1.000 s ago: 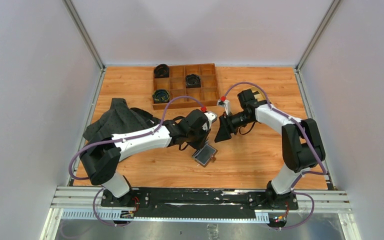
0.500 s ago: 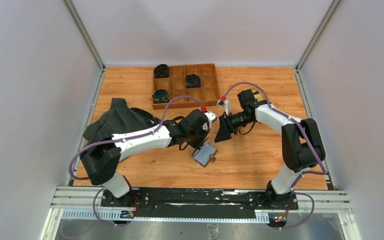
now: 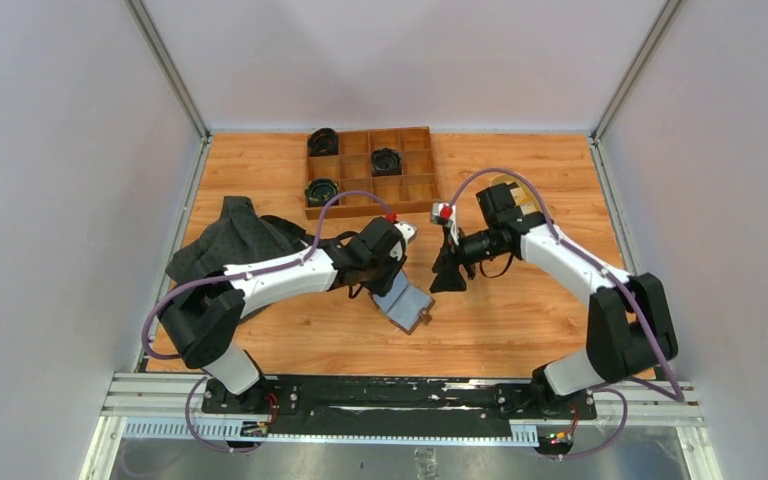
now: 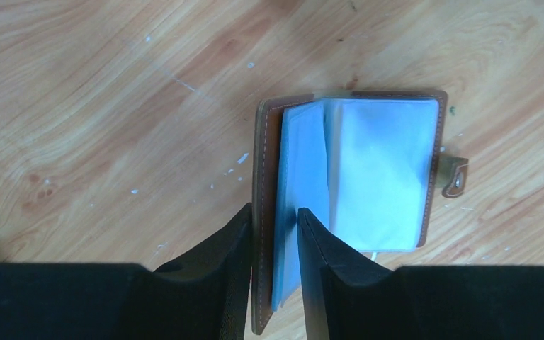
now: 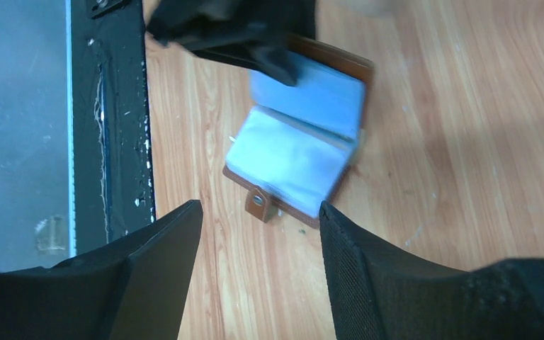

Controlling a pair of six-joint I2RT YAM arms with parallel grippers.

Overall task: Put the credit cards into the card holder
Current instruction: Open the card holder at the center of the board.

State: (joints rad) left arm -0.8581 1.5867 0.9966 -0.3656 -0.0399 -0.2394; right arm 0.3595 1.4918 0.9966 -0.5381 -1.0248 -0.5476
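Note:
The card holder (image 4: 368, 166) is a brown leather wallet lying open on the wood, its pale blue sleeves fanned and its snap tab (image 4: 456, 176) at the right edge. My left gripper (image 4: 272, 216) is shut on its upright left cover and the first sleeves. In the top view, the left gripper (image 3: 392, 278) is at the card holder's (image 3: 410, 305) far-left edge. My right gripper (image 3: 448, 276) hovers just to its right, open and empty. In the right wrist view, the card holder (image 5: 294, 152) lies beyond the spread right gripper (image 5: 259, 207). I see no credit cards.
A wooden compartment tray (image 3: 415, 190) holding black coiled items stands at the back centre. A dark cloth (image 3: 240, 240) lies at the left beside the left arm. A tan dish (image 3: 522, 188) shows behind the right arm. The black base rail (image 5: 110, 106) runs along the near edge.
The card holder has fallen open wider and flatter on the table. My left gripper shifted slightly left with the cover. The right arm's elbow swung out to the right, its gripper turning but staying about as far from the holder.

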